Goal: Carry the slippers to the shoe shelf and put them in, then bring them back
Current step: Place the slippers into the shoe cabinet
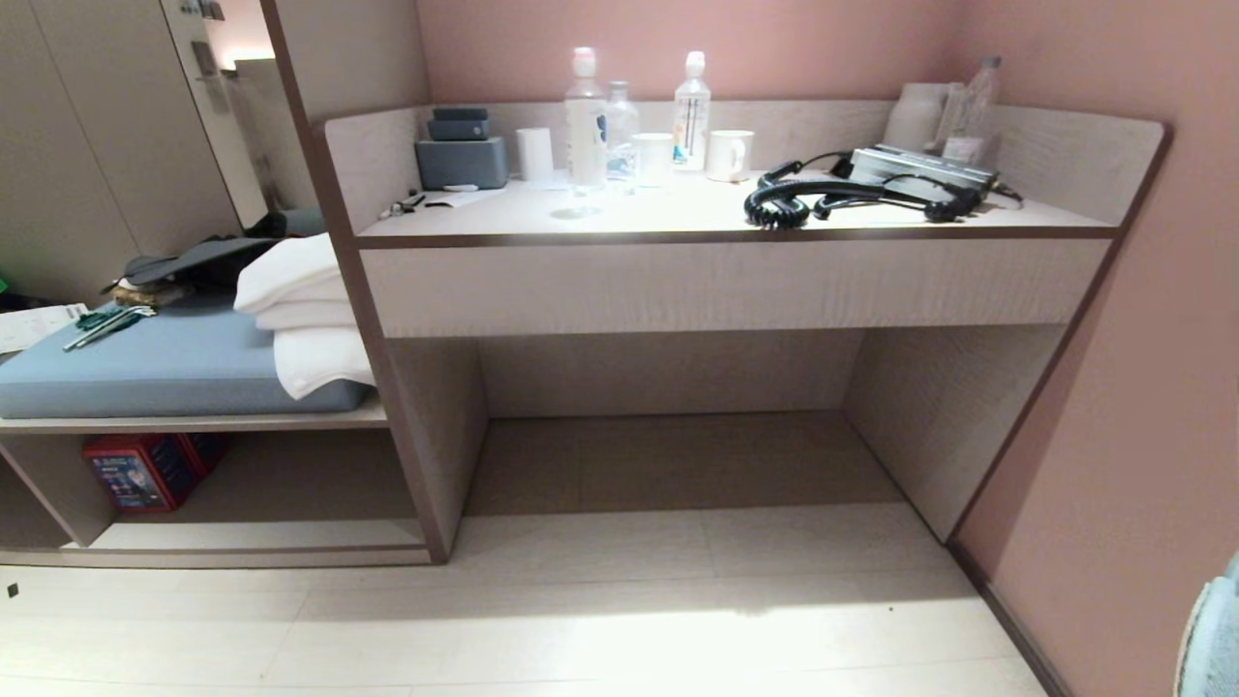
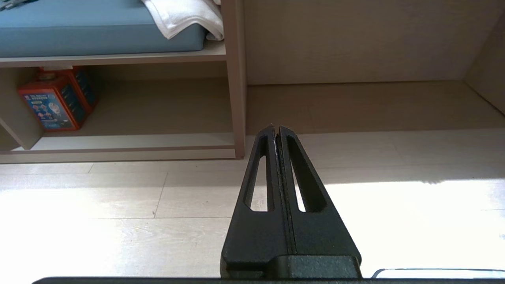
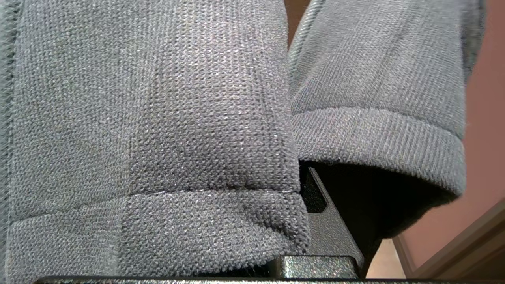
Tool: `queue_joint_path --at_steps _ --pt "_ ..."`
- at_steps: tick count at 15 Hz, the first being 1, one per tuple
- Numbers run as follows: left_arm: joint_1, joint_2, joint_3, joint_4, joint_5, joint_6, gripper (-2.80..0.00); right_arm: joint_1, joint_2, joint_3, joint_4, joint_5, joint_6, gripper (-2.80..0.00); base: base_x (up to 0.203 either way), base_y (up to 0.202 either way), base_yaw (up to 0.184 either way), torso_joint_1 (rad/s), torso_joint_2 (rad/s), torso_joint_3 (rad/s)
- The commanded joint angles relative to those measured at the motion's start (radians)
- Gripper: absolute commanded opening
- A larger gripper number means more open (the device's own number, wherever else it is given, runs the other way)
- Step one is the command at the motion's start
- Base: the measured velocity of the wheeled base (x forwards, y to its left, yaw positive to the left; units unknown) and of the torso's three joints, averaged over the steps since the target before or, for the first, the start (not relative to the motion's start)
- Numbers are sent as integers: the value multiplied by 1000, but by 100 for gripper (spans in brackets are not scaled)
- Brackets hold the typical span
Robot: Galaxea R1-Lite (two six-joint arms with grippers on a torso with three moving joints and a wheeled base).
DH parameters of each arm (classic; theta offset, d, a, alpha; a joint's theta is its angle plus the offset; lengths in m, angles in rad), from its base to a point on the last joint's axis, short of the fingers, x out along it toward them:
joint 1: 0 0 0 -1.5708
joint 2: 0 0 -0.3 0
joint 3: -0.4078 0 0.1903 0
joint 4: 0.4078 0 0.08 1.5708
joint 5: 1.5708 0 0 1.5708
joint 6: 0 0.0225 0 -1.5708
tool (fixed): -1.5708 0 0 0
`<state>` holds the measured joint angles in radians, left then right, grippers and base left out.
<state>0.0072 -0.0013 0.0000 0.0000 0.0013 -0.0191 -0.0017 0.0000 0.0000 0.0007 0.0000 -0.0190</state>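
The slippers fill the right wrist view as two dark grey-blue knitted uppers side by side. My right gripper is shut on them, and only one black finger shows under the fabric. A sliver of the slippers shows at the head view's lower right corner. The shoe shelf is the low cubby at lower left, with a pale base board and a red box in it. My left gripper is shut and empty, hanging over the pale floor and pointing at the post between shelf and desk recess.
A red box stands in the shelf beside its upright panel. Above lie a blue cushion and folded white towels. The desk holds bottles, cups and a corded phone. A pink wall closes the right.
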Motion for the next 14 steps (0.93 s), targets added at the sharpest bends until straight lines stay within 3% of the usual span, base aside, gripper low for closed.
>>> queue_joint_path --at_steps 1,6,14 --pt "0 1 0 0 0 -1 -280 0 2 0 -1 0 1 -280 0 0 0 0 0 0" --pt "0 1 0 0 0 -1 -280 1 2 0 0 0 2 -280 1 38 -5 2 1 -1" --pt "0 1 0 0 0 -2 -280 0 2 0 -1 -1 -1 -280 0 193 -3 0 3 1"
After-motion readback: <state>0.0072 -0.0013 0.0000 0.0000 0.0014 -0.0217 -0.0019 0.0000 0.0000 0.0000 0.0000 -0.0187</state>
